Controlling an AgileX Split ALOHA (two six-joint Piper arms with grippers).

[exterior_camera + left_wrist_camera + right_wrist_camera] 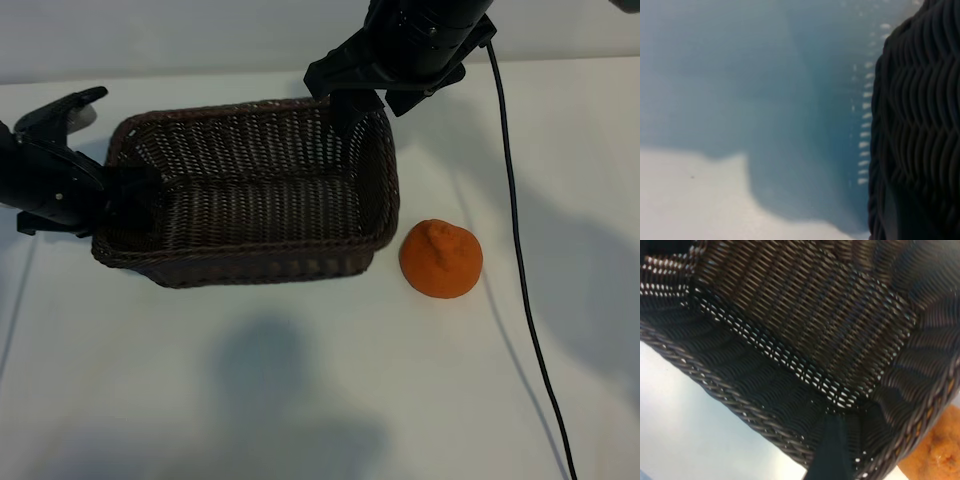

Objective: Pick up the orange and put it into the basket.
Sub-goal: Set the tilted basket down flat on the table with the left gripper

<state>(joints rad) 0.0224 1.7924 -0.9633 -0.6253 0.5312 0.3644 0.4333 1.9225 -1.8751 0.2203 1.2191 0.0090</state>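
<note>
Here, a dark wicker basket (250, 190) sits on a white worktop (300, 400), toward its far edge. The orange (441, 259) lies on the worktop just beside the basket's right end, free of both arms. The left hand (125, 200) is at the basket's left end, narrowly parted; it seems to pinch the rim there, though this is unclear. The right hand (350, 110) hangs over the basket's far right corner, its fingers spread wide and empty. To do this step well, the right hand should probably shift toward the near edge, centre over the orange, come straight down and close gently around its middle while the basket stays steady.
</note>
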